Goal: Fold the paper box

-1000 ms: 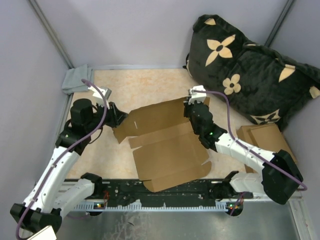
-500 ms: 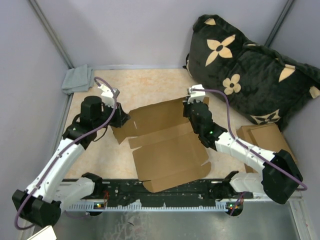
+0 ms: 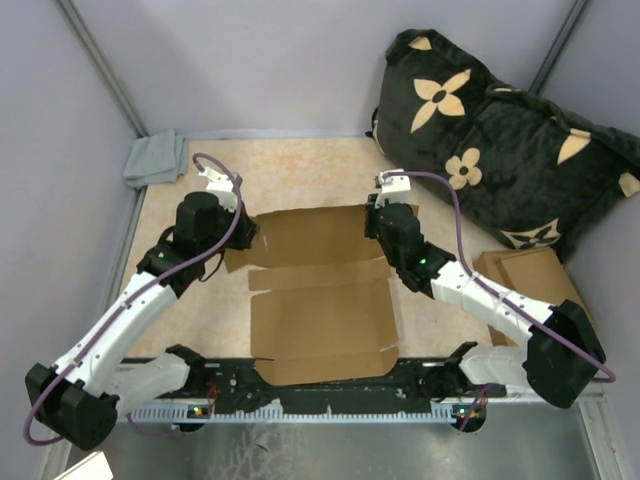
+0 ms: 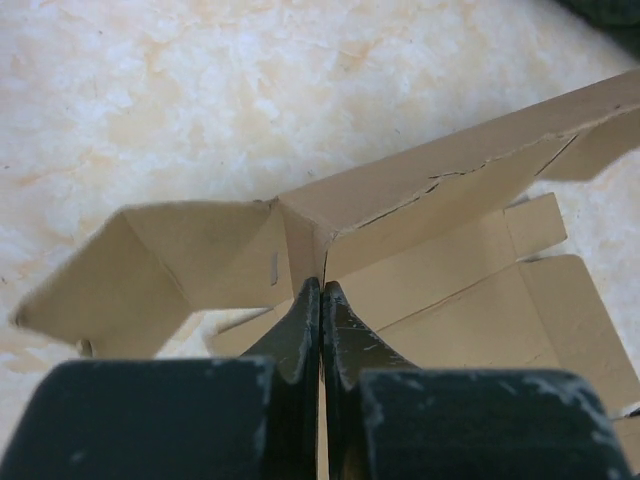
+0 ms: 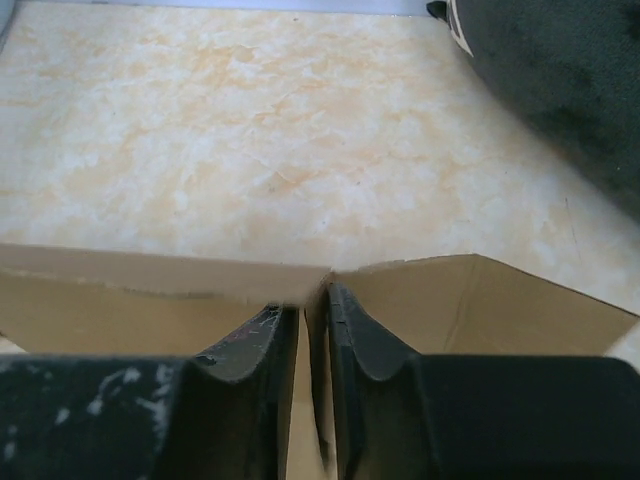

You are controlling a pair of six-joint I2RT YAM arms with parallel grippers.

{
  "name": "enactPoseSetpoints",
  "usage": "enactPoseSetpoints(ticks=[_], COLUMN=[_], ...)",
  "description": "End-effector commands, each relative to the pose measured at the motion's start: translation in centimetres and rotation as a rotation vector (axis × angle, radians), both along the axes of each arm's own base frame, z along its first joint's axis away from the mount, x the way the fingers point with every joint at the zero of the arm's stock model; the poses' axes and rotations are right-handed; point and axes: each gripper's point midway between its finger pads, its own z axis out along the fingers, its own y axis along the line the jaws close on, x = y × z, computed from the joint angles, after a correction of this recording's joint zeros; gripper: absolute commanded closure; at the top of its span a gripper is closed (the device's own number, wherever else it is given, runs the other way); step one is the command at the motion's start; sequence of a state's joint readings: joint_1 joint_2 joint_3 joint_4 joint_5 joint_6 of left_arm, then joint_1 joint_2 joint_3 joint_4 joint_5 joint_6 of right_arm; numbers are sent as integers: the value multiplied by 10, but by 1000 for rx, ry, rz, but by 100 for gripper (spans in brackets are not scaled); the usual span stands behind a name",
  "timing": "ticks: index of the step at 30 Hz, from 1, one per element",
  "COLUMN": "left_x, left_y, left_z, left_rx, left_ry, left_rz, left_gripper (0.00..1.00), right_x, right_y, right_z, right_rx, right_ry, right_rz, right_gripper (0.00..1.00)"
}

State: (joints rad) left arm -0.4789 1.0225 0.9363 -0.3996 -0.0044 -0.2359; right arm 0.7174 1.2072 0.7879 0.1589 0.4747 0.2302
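The paper box (image 3: 320,310) is a brown die-cut cardboard sheet lying in the middle of the table, its far panel raised. My left gripper (image 3: 243,238) is shut on the box's far left corner. In the left wrist view the fingertips (image 4: 322,292) pinch an upright fold where a side flap (image 4: 170,265) meets the back panel (image 4: 450,260). My right gripper (image 3: 381,222) is slightly open around the far right corner. In the right wrist view a thin cardboard edge stands between the fingers (image 5: 315,300), with the raised panel (image 5: 150,290) to the left and a side flap (image 5: 480,300) to the right.
A black pillow with beige flowers (image 3: 500,150) leans at the back right. A stack of smaller flat cardboard pieces (image 3: 530,275) lies at the right. A grey cloth (image 3: 155,158) sits in the far left corner. Grey walls enclose the table.
The box has swung from a skewed pose to square with the table's near edge. The left gripper closed on its far left corner, the right one began to open, and the left arm moved toward the middle.
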Motion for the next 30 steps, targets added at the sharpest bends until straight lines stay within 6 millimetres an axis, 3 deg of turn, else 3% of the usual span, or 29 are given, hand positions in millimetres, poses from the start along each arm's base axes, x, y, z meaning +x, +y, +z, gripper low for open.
enactPoseSetpoints(ticks=[1,9,16,22,25,30], left_x=[9,6,9,19,26,31], left_y=[-4,1,9,16,14,12], left_z=[29,35,35,33,17,1], left_rx=[-116,-191,-188,-146,-110,-92], left_ry=[-149,-352,-401,-406,-320,-214], left_rz=[48,65,117,182,198,236], left_gripper=[100,100,100,100,100,100], right_x=[-1,-13,-46,-61,-62,-60], right_y=[11,6,-2,-21,-21,-16], right_z=[16,11,5,-38,-65,-87], right_rx=[107,129,151,133,162,182], right_ry=[-10,9,40,179,295,398], right_rz=[8,22,107,48,33,26], right_gripper=[72,49,27,26,26,26])
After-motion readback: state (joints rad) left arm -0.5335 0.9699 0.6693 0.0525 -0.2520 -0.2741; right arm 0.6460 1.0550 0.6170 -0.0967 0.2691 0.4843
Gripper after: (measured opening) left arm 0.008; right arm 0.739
